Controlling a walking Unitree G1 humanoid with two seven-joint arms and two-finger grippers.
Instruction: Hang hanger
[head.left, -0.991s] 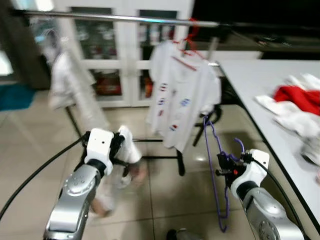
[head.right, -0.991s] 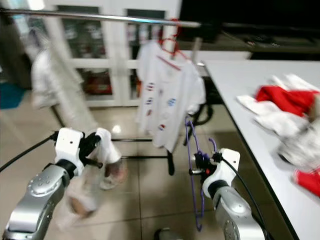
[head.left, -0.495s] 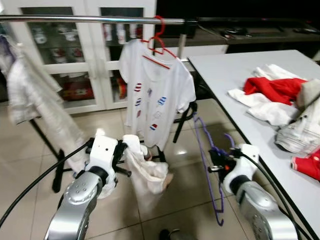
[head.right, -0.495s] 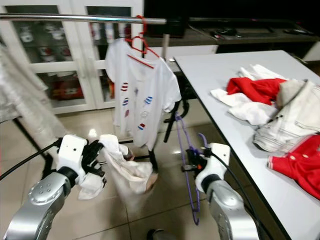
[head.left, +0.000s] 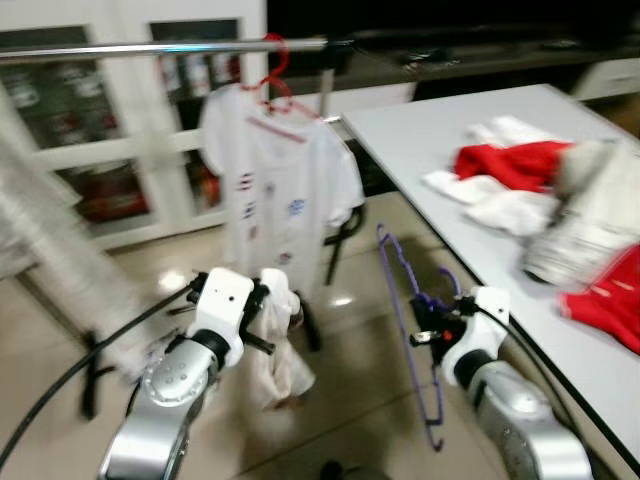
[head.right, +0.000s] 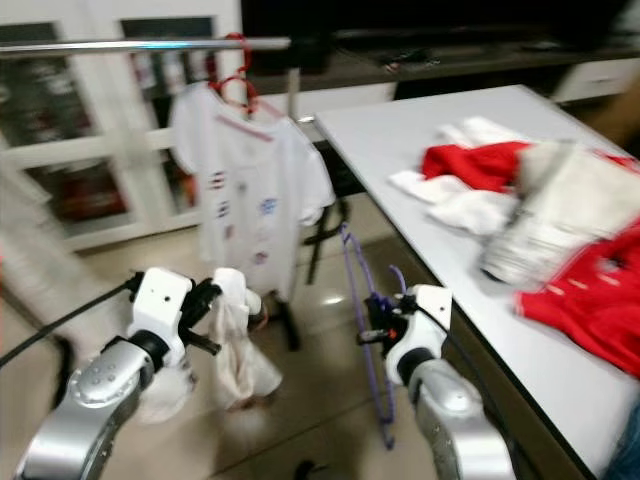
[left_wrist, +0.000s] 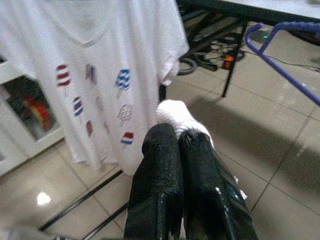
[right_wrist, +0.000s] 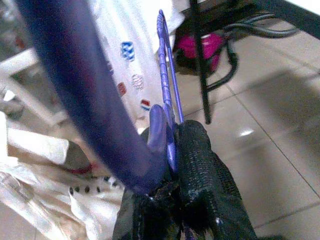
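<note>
So closest in, the right gripper (right_wrist: 172, 150) has its fingers pinched on the purple hanger (head.left: 408, 330), which hangs with its long axis pretty much up-down, the hook end near the fingers and the rest running both above and below the grip. The left gripper (left_wrist: 179, 145) is clamped tight on a white cloth (head.left: 280, 345) that dangles toward the floor. The right arm is obviously the one for the job, since it already has the hanger. The rail (head.left: 160, 48) sits up and ahead, off to the robot's left of the hanger, but the move right now is a turn away from it, towards the table. Already on the rail is a white printed t-shirt (head.left: 280, 190) on a red hanger (head.left: 272, 75), so that spot's taken. To the right, the white table (head.left: 420, 130) with its pile of clothes (head.left: 545, 195) crowds that side.
</note>
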